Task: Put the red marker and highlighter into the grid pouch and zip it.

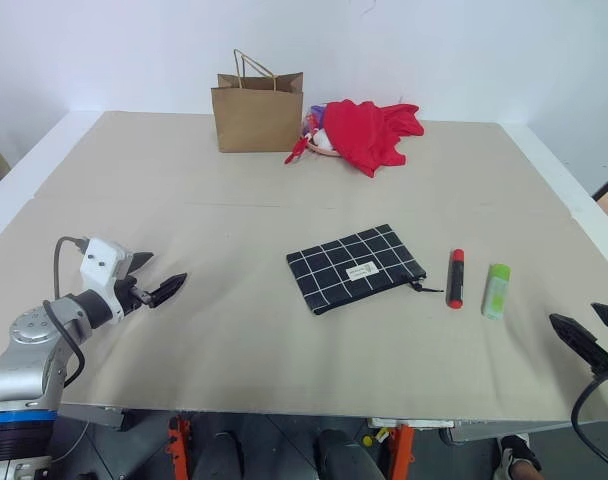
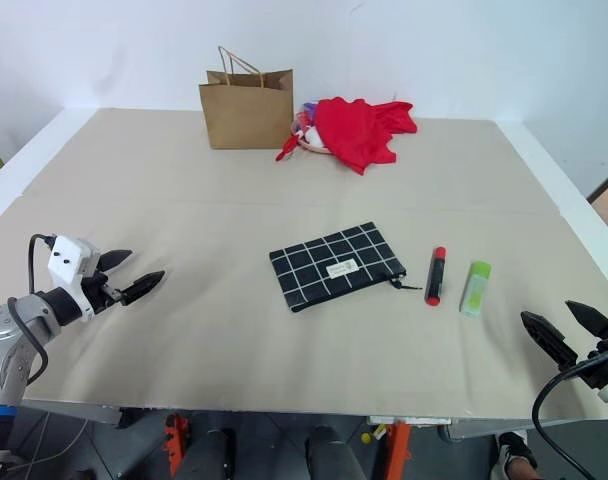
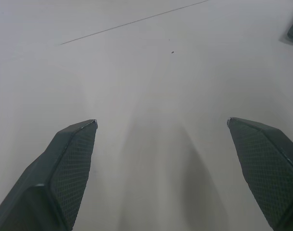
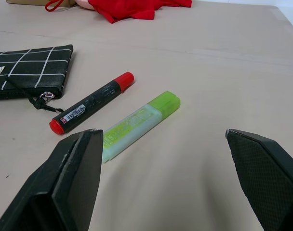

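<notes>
The grid pouch (image 1: 355,267) lies flat near the middle of the table, black with white lines, its pull cord toward the right. Just right of it lies the red marker (image 1: 455,278), and right of that the light-green highlighter (image 1: 496,290). Both also lie ahead of my right fingers in the right wrist view, the marker (image 4: 92,103) beside the highlighter (image 4: 139,125). My right gripper (image 1: 592,330) hovers open near the table's front right, short of the highlighter. My left gripper (image 1: 156,277) stands open at the front left, far from the pouch, over bare table.
A brown paper bag (image 1: 257,111) stands at the back of the table, with a red cloth (image 1: 369,131) heaped beside it. The beige table (image 1: 234,340) ends in a front edge just below both grippers.
</notes>
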Tool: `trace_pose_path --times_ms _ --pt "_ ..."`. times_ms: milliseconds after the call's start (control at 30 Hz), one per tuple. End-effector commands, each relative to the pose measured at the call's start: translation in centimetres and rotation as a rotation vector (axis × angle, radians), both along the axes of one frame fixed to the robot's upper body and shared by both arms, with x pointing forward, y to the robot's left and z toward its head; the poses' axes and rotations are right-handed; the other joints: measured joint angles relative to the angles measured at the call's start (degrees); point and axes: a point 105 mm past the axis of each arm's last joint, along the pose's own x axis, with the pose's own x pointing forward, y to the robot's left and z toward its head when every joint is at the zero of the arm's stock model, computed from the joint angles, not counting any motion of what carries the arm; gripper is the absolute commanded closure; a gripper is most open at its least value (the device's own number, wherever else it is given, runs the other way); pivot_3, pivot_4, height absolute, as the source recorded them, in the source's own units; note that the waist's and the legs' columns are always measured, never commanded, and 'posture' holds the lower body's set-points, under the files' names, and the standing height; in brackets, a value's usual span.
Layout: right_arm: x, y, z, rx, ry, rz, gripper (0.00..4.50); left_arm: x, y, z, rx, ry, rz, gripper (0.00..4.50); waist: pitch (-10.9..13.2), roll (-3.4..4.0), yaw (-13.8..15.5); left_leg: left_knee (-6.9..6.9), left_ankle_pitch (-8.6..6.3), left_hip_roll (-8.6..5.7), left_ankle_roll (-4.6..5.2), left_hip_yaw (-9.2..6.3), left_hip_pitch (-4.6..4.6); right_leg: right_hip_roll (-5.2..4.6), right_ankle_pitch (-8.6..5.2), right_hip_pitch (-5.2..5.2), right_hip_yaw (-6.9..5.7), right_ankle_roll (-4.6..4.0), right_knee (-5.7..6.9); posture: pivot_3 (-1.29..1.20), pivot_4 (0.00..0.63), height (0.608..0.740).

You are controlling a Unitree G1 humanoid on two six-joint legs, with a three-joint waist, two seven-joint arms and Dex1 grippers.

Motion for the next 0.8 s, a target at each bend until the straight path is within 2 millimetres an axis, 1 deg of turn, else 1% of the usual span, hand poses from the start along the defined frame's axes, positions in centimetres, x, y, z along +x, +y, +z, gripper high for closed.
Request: trace_pose_path --times_ms 33,133,300,400,500,567,600,667,700,733,767,800 --pt "-0.3 -0.4 1.4 -0.044 -0.039 -0.001 0.12 -0.1 -0.1 1.8 0.052 -0.053 -0.042 0.04 0.0 0.0 0.0 0.0 0.0 0.0 0.0 0.0 0.0 0.0 0.0 0.0 0.0 0.0 0.0 0.0 0.15 0.739" --pt "-0.2 0.2 1.0 -0.052 -0.022 0.033 0.12 -0.7 -1.2 2.2 0.034 -0.053 -0.138 0.04 0.0 0.01 0.0 0.0 0.0 0.0 0.0 0.0 0.0 0.0 0.0 0.0 0.0 0.0 0.0 0.0 0.15 0.739" --pt "-0.1 0.6 0.4 -0.071 -0.001 0.065 0.12 -0.7 -1.2 2.3 0.034 -0.049 -0.154 0.04 0.0 0.03 -0.01 0.0 0.0 0.0 0.0 0.01 0.03 -0.01 -0.02 0.02 0.0 -0.03 0.0 0.0 0.15 0.739" --pt "0.4 1.1 0.2 -0.063 -0.011 0.072 0.12 -0.6 -1.1 2.2 0.036 -0.051 -0.151 0.04 0.0 0.02 -0.02 0.0 0.0 0.0 0.0 0.01 0.05 -0.01 -0.02 0.04 0.0 -0.04 0.0 0.0 0.15 0.739" --pt "0.9 1.5 0.5 -0.055 -0.032 0.075 0.12 -0.6 -1.4 1.9 0.041 -0.049 -0.156 0.04 0.0 0.02 -0.04 0.0 0.0 0.0 0.0 0.01 0.14 -0.01 -0.02 0.14 0.0 -0.04 0.0 0.0 0.15 0.739" --pt "1.2 2.1 0.9 -0.065 -0.044 0.099 0.12 -0.6 -1.9 1.8 0.056 -0.051 -0.177 0.04 0.02 0.05 -0.03 0.0 0.0 0.0 0.0 0.01 0.21 -0.01 -0.04 0.22 0.0 -0.06 0.0 0.0 0.15 0.739" --pt "1.6 2.8 1.4 -0.051 -0.057 0.12 0.12 -0.7 -2.4 1.8 0.068 -0.054 -0.204 0.04 0.02 0.05 -0.03 0.0 0.0 0.0 0.0 0.01 0.21 -0.01 -0.04 0.23 0.0 -0.05 0.0 0.0 0.15 0.739" --pt "3.1 5.7 2.9 -0.025 -0.085 0.201 0.12 -1.1 -4.6 2.0 0.075 -0.066 -0.297 0.04 0.03 0.06 -0.03 0.0 0.0 0.0 0.0 0.01 0.22 -0.01 -0.05 0.25 0.0 -0.06 0.0 0.0 0.15 0.739" --pt "3.6 6.8 3.4 -0.008 -0.096 0.227 0.12 -1.3 -5.3 2.1 0.072 -0.071 -0.33 0.04 0.03 0.07 -0.12 0.0 0.0 0.0 0.0 0.01 0.22 -0.01 -0.04 0.25 0.0 -0.05 0.0 0.0 0.15 0.739" --pt "4.5 8.4 3.8 0.026 -0.109 0.257 0.12 -1.6 -6.6 1.9 0.072 -0.071 -0.385 0.04 0.04 0.09 -0.34 0.0 0.0 0.0 0.0 0.01 0.25 -0.01 -0.03 0.26 0.0 -0.07 0.0 0.0 0.15 0.739" --pt "6.0 10.8 4.0 0.045 -0.122 0.299 0.12 -2.1 -8.5 1.4 0.075 -0.057 -0.469 0.04 0.05 0.1 -0.51 0.01 0.0 0.01 -0.01 0.02 0.26 -0.01 -0.01 0.26 0.01 -0.09 0.0 0.0 0.15 0.739" --pt "7.7 12.9 4.2 0.068 -0.132 0.303 0.12 -2.5 -10.3 1.0 0.071 -0.048 -0.541 0.04 0.05 0.1 -0.59 0.02 0.03 0.01 -0.03 0.02 0.27 -0.01 0.02 0.27 0.01 -0.09 0.0 0.0 0.15 0.739"
